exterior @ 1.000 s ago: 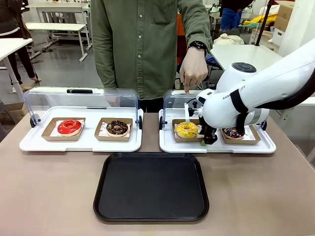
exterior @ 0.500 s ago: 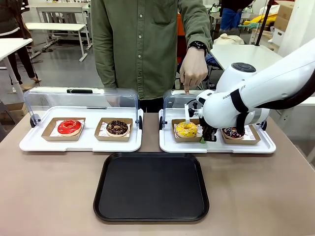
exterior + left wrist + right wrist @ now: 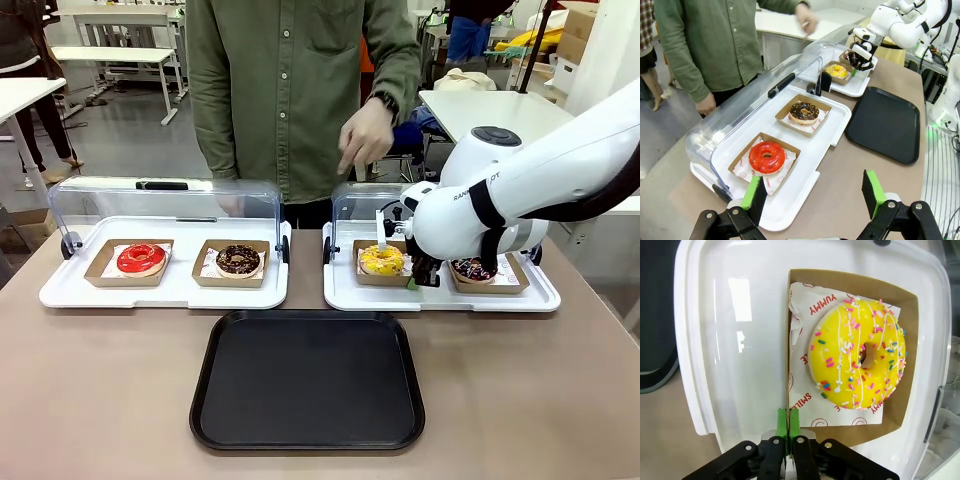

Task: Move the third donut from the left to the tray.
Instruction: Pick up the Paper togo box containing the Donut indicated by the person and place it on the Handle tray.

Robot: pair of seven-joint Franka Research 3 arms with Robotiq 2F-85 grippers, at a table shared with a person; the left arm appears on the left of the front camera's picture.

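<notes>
The yellow-iced donut (image 3: 381,259) (image 3: 857,354) (image 3: 836,70) lies in its brown cardboard holder (image 3: 900,390) on the right white tray (image 3: 440,298). In the right wrist view my right gripper (image 3: 788,415) is shut, its green pads pinching the holder's near wall. From the front that gripper (image 3: 418,278) sits at the holder's right edge. The black tray (image 3: 308,380) (image 3: 885,122) lies bare in front of the white trays. My left gripper (image 3: 814,197) hangs open above the table near the left white tray's corner, with nothing between its fingers.
The left white tray (image 3: 160,293) holds a red donut (image 3: 141,258) and a chocolate donut (image 3: 238,259) under a raised clear lid (image 3: 160,205). A dark donut (image 3: 475,268) sits partly behind my right arm. A person stands at the far side, one hand (image 3: 362,135) raised above the right lid.
The person's hand has lifted off the right lid and moved left. The yellow donut and its holder have shifted slightly up in the picture in my right gripper's grip.
</notes>
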